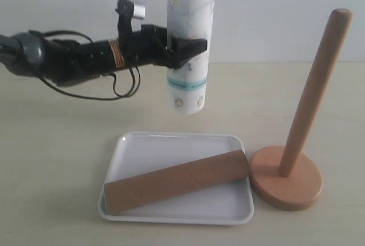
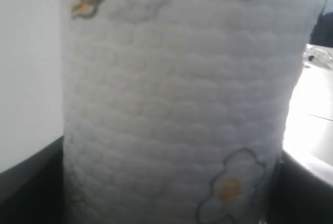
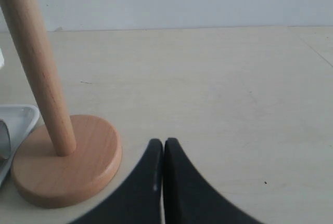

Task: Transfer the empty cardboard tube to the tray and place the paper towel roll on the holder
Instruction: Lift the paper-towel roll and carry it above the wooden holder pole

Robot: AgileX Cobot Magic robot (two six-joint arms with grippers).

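Brown cardboard tube (image 1: 177, 180) lies diagonally in the white tray (image 1: 165, 150). Left hand (image 1: 193, 49) pinches the paper towel roll (image 1: 191, 9), upright in the air, well apart from the wooden holder (image 1: 311, 97). Right hand (image 3: 163, 144), fingers pressed together, sits near the holder's base.
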